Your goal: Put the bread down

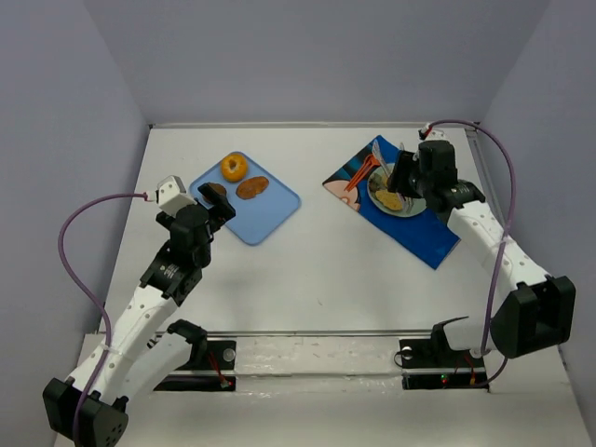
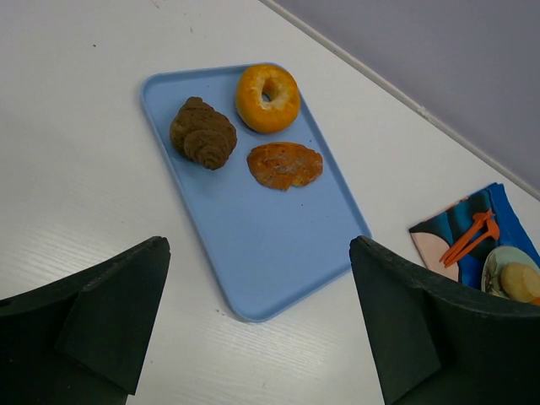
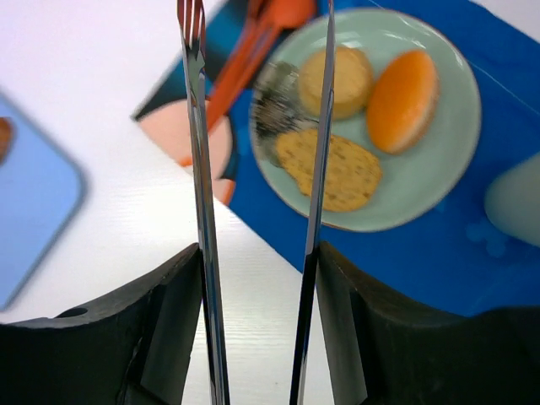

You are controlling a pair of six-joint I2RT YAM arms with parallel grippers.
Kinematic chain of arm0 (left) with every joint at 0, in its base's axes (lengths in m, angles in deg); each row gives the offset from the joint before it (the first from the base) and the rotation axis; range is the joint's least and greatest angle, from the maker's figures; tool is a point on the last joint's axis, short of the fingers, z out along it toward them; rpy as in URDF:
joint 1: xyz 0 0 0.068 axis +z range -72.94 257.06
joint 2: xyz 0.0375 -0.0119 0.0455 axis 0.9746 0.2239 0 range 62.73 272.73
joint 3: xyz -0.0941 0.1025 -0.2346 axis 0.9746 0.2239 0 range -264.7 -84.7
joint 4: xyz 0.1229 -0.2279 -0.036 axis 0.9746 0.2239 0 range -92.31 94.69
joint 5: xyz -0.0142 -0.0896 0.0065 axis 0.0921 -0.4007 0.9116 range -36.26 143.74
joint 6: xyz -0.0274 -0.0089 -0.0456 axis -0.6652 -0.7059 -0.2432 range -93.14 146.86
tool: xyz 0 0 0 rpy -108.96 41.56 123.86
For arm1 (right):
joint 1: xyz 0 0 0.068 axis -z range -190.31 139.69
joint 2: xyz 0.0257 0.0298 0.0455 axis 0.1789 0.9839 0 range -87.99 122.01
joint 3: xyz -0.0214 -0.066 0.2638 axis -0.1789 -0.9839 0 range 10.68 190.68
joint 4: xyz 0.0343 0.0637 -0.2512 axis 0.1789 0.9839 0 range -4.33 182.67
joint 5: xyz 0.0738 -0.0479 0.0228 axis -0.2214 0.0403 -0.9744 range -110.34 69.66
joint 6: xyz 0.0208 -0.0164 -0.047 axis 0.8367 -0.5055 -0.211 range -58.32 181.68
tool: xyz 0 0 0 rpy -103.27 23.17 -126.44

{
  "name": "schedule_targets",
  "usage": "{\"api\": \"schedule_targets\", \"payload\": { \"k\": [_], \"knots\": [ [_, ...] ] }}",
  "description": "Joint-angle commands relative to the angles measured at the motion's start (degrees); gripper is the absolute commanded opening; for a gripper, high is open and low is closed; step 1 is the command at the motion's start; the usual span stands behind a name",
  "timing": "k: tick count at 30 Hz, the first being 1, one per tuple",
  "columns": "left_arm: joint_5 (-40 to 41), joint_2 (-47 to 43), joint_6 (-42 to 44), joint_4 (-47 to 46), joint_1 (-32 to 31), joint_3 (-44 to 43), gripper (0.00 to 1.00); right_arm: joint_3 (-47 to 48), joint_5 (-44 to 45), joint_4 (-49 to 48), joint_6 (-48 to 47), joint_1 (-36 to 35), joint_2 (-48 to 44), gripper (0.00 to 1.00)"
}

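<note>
A blue tray (image 1: 275, 219) left of centre holds an orange bagel (image 1: 233, 168), a flat brown bread (image 1: 251, 187) and a dark croissant (image 1: 217, 191). All three also show in the left wrist view: bagel (image 2: 267, 98), flat bread (image 2: 285, 164), croissant (image 2: 202, 133). My left gripper (image 1: 216, 212) is open and empty, above the tray's left corner (image 2: 253, 312). My right gripper (image 3: 257, 253) is shut on metal tongs (image 3: 198, 169), whose arms stand apart and empty above the pale green plate (image 3: 439, 169). The plate holds a round bun (image 3: 337, 80), an orange roll (image 3: 403, 99) and a flat seeded bread (image 3: 342, 173).
The plate (image 1: 391, 196) sits on a blue patterned placemat (image 1: 424, 233) at the back right. Orange utensils (image 3: 253, 42) lie on the mat beside the plate. A whitish object (image 3: 515, 198) is on the mat at the right. Grey walls enclose the white table.
</note>
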Motion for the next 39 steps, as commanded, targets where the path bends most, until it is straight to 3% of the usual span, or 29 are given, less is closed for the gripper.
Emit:
{"api": "schedule_targets", "payload": {
  "k": [1,6,9,14,20,24,30,35,36,37,39],
  "knots": [
    [0.4,-0.4,-0.2,-2.6,0.2,0.2,0.99,-2.8,-19.6,-12.9,-6.4,0.3,-6.5,0.59],
    [0.2,-0.2,0.0,-2.5,0.2,0.2,0.99,-7.3,-40.2,-21.1,-9.9,0.3,-9.4,0.56],
    [0.3,-0.2,-0.1,-2.5,0.2,0.2,0.99,-8.2,-41.2,-21.3,-11.3,-1.0,-9.6,0.56],
    [0.4,0.1,-0.2,-2.6,0.2,0.1,0.99,-9.9,-37.2,-21.3,-12.1,-4.6,-9.2,0.56],
    [0.5,1.1,0.0,-2.5,0.2,-0.3,0.99,-10.4,-23.2,-19.0,-14.2,-17.5,-3.0,0.58],
    [0.4,1.5,0.1,-2.8,0.2,-0.3,0.99,-13.5,-16.7,-22.0,-9.9,-18.1,-0.9,0.58],
    [0.4,1.6,0.2,-2.8,0.2,-0.3,0.99,-19.5,-21.9,-26.4,-10.2,-18.6,2.2,0.61],
    [0.4,1.8,0.0,-2.9,0.2,-0.1,0.99,-24.4,-13.1,-26.7,-8.1,-18.6,3.3,0.64],
    [0.2,1.8,0.0,-3.0,0.2,-0.2,0.99,-24.7,-12.9,-26.6,-8.2,-18.6,3.2,0.66],
    [0.1,2.0,0.0,-3.0,0.2,-0.3,0.99,-24.7,-12.6,-26.6,-8.0,-18.6,3.1,0.80],
    [0.2,2.1,0.1,-3.0,0.2,-0.3,0.99,-24.5,-13.3,-26.6,-8.7,-18.6,2.1,1.00]
  ]
}}
